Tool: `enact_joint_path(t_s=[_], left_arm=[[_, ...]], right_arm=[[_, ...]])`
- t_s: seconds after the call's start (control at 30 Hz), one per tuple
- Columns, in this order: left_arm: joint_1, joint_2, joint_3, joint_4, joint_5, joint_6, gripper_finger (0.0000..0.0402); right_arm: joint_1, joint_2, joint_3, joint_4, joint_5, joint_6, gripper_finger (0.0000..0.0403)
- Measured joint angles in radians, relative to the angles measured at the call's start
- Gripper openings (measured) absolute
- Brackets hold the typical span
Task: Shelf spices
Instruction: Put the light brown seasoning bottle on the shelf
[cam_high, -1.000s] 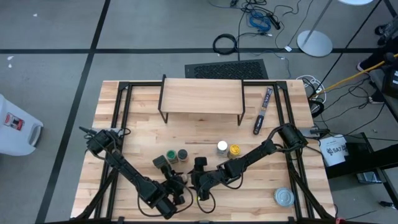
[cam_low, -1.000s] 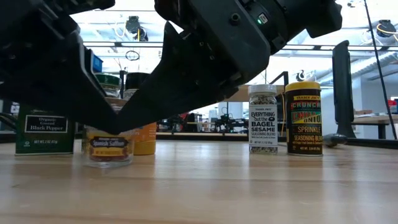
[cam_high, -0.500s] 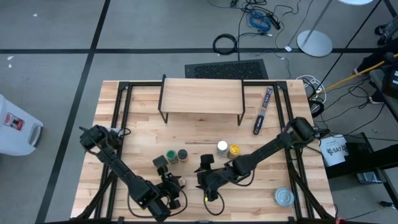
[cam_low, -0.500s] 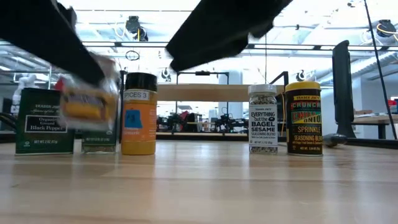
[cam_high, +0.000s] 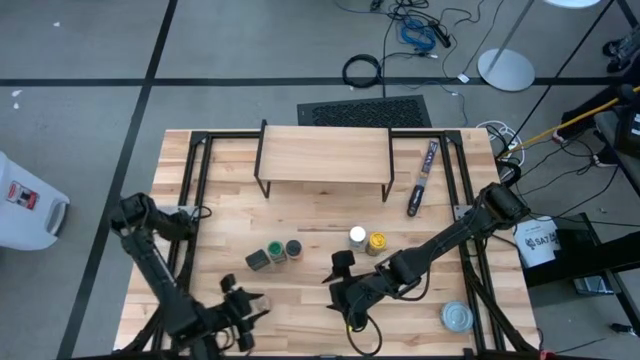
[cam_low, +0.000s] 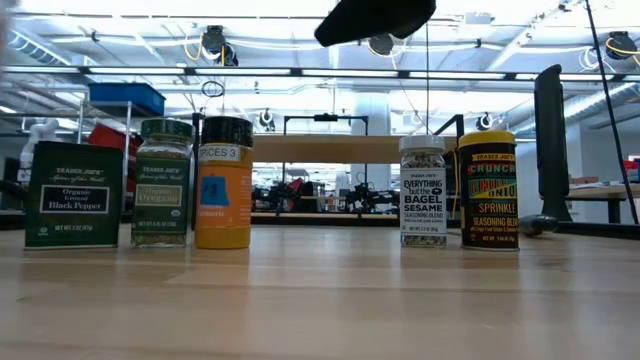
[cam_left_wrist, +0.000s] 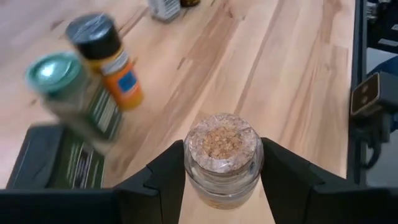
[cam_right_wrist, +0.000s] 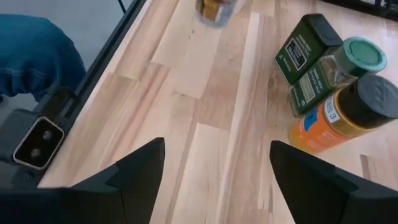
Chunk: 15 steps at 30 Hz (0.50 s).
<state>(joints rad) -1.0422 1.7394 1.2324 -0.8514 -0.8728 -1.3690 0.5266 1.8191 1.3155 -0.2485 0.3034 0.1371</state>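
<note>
Now the left claw (cam_left_wrist: 219, 180) — clenched on the cork-topped jar (cam_left_wrist: 221, 152) — has lifted clear, while the right claw (cam_right_wrist: 211, 180) gapes empty.

The desk (cam_high: 300, 215) lies bare between the shelf (cam_high: 324, 155) and the jars, a wide lane running side to side. Nothing stands on the shelf's plank top, and the gap beneath it shows through in the low view. Near the middle, a dark tin (cam_high: 258, 260), green-lidded jar (cam_high: 276, 253) and orange jar (cam_high: 294, 248) stand packed together; the white-lidded jar (cam_high: 357, 236) and yellow-lidded jar (cam_high: 378, 241) stand just beside each other, well apart from that trio, leaving a passage between. A long tool (cam_high: 422, 180) lies beside the shelf's right legs. The right claw (cam_high: 338, 278) hangs over the front middle; the left claw (cam_high: 240, 308), clamped on a cork-stoppered jar (cam_left_wrist: 221, 155), occupies the front left edge.
</note>
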Motion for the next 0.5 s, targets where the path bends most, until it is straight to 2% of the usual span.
enact_joint_path(t_s=[0.27,0.5], left_arm=[[-0.117,0.029,0.000,-0.192,-0.001,-0.361,0.0178],[-0.146,0.096,0.000,-0.374,0.008,-0.592,0.0178]], right_arm=[[0.000,0.000,0.000,-0.027,-0.019,0.002,0.0279],[0.000,0.000,0.000,-0.026,-0.022,0.003,0.0279]])
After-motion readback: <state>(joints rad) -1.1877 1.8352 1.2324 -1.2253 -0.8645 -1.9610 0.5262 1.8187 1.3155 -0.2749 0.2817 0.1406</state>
